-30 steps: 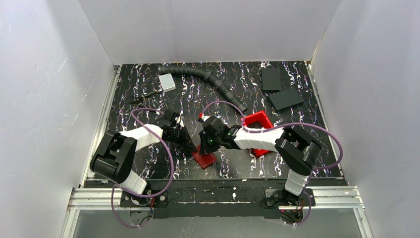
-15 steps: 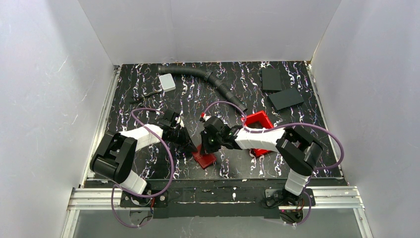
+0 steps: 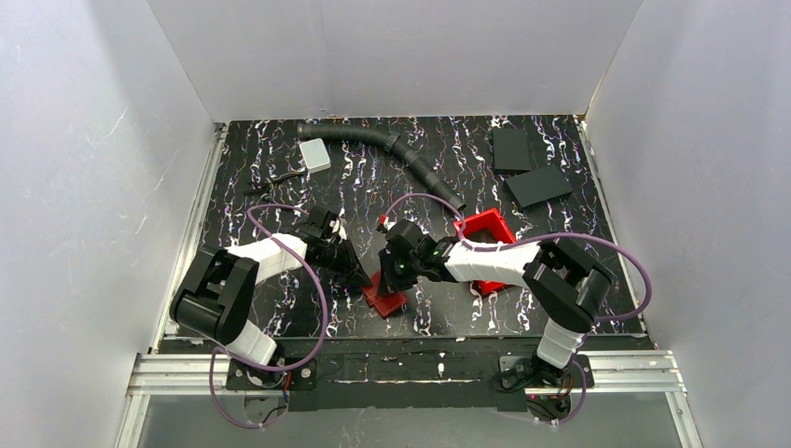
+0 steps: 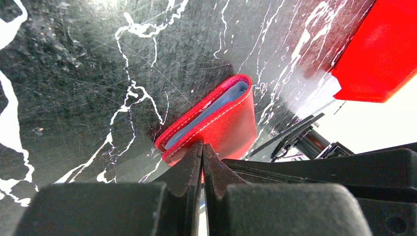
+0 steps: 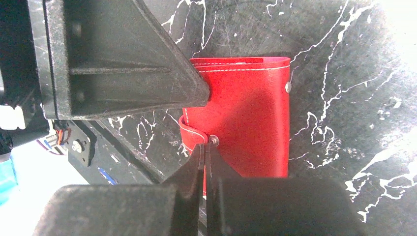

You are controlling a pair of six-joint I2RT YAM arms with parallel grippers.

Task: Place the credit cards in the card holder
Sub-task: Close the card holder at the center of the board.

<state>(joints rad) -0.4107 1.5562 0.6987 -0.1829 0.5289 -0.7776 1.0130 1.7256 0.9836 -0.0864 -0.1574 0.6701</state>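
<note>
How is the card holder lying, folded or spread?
Folded: card holder is one red rectangle, pale cards showing between its flaps.

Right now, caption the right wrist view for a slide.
Shut right gripper at the clasp tab of the folded wallet; left gripper against its edge.

Left arm (image 3: 270, 252): stretched from base at 7 o'clock toward centre, wrist tipped down toward 4 o'clock. Left gripper (image 4: 202, 146): fingers pressed together, tips pointed down. Right arm (image 3: 487, 264): elbow raised at 4 o'clock, forearm laid toward 9 o'clock. Right gripper (image 5: 205, 147): fingers closed together, tips set just beside left gripper's tips.
</note>
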